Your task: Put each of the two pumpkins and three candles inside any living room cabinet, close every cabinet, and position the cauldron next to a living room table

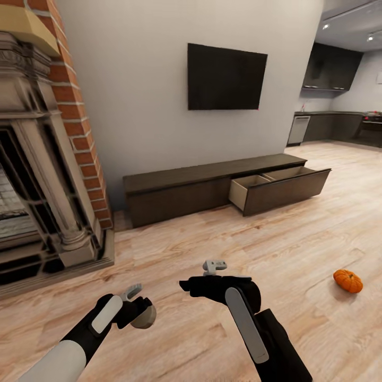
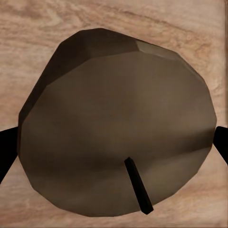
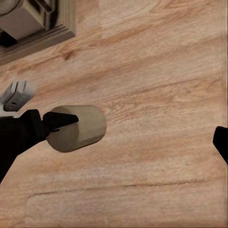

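My left gripper (image 1: 139,309) is shut on a short round candle (image 1: 144,317) low over the wood floor. In the left wrist view the candle (image 2: 118,128) and its dark wick sit between both fingers. The right wrist view looks across at the same candle (image 3: 78,127). My right gripper (image 1: 185,285) hovers just right of it, open and holding nothing; one fingertip (image 3: 221,142) shows at the frame edge. An orange pumpkin (image 1: 348,280) lies on the floor to the right. The long dark-brown cabinet (image 1: 175,183) stands against the far wall with its right drawer (image 1: 286,188) pulled out, pale inside.
A brick and stone fireplace (image 1: 37,185) with a raised hearth fills the left side. A black TV (image 1: 226,77) hangs above the cabinet. The dark kitchen units (image 1: 339,124) lie far back right. Open wood floor stretches between me and the cabinet.
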